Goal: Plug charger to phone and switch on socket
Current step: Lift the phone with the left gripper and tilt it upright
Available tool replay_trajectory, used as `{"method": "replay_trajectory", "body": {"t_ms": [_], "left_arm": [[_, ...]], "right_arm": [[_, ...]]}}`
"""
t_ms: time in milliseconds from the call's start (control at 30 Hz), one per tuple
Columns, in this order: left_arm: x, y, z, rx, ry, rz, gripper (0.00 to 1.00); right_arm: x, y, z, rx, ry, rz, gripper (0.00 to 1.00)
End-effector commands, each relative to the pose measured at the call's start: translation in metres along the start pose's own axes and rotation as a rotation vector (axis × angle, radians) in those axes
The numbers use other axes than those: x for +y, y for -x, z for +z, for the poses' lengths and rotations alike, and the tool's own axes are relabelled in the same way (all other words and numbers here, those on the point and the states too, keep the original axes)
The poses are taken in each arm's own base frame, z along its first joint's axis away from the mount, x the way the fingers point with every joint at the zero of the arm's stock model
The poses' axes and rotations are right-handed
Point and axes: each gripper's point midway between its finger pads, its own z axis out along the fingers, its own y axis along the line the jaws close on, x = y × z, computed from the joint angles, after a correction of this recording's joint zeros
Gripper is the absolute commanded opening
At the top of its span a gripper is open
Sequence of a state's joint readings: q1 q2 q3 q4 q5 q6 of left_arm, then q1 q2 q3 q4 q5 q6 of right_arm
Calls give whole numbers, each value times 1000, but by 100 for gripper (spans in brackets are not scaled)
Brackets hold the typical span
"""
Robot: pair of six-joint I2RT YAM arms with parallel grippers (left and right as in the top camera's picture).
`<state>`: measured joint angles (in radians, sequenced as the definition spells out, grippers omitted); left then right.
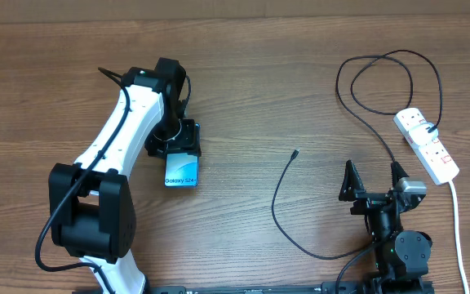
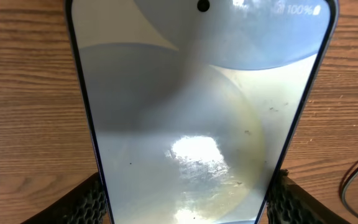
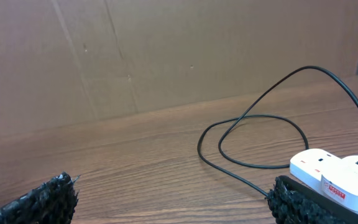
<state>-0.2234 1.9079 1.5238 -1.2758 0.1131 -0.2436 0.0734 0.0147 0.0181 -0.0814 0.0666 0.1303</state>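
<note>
overhead looks straight down; left wrist close above phone [image 2: 185,124], right wrist low toward socket [image 3: 319,165].

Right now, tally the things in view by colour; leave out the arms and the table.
Black: 1, the charger
White: 1, the socket with its cord
Blue: 1, the phone
Total: 3

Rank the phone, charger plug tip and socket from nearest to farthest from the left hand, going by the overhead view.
1. phone: under the left hand, between its fingers.
2. charger plug tip: in the middle, between the arms.
3. socket: far right side.
</note>
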Motion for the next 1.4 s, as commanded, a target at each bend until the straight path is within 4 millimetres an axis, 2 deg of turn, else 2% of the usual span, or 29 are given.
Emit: {"method": "replay_trajectory", "body": {"t_ms": [0, 500, 833, 1367], "left_arm": [[-9, 6, -9, -26, -25, 15, 49], [-9, 7, -10, -29, -28, 12, 49], [-34, 1, -13, 8, -172, 14, 49], [-60, -11, -20, 74, -331, -17, 49]], "right_arm": [[0, -2, 0, -2, 4, -5, 100], [0, -2, 0, -2, 4, -5, 100], [0, -2, 0, -2, 4, -5, 100], [0, -2, 0, -2, 4, -5, 100]]}}
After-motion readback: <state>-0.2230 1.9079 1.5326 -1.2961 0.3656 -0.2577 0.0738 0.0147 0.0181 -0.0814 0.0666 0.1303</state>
